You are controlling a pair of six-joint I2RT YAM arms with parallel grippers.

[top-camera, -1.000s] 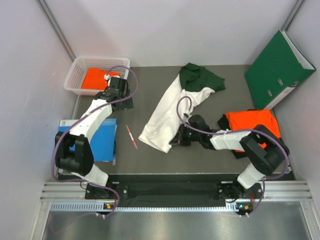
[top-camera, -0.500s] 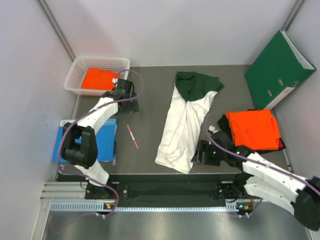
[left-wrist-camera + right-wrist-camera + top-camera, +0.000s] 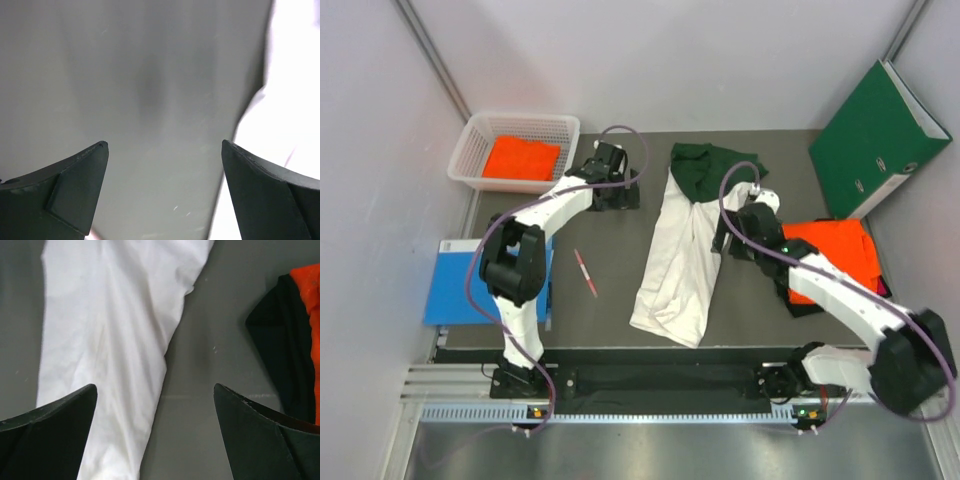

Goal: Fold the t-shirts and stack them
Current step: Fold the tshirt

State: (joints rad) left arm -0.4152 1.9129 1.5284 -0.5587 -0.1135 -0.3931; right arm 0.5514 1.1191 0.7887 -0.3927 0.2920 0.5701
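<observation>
Both pairs of jaws are standing wide, and neither is holding anything. The left jaws are hanging over bare grey surface [image 3: 150, 75], fingers [image 3: 70, 195] spread to either side, and the white shirt [image 3: 280, 150] is just showing at the right edge of the wrist view. From above, the left arm [image 3: 555, 203] is reaching across toward the far edge, its jaws sitting left of that shirt and apart from it.

The right jaws are hovering beside the shirt's right edge, clear of the cloth. In the wrist view the white cloth is running down the left side, a strip of bare surface is showing in the middle, and the black shirt [image 3: 277, 350] is peeking in at the right. The right arm [image 3: 840, 298] is crossing over that right-hand pile.

The white shirt is lying in a long narrow strip down the middle of the surface, its green sleeves [image 3: 705, 165] bunching at the far end. To the right, the orange shirt [image 3: 835, 250] is lying on top of the black one. At far left, the other orange shirt [image 3: 520, 157] is resting in the basket [image 3: 470, 150].

A pen [image 3: 584, 273] is lying left of the white shirt, a book [image 3: 450, 290] is sitting at the left edge, and a binder [image 3: 875, 135] is leaning at far right.
</observation>
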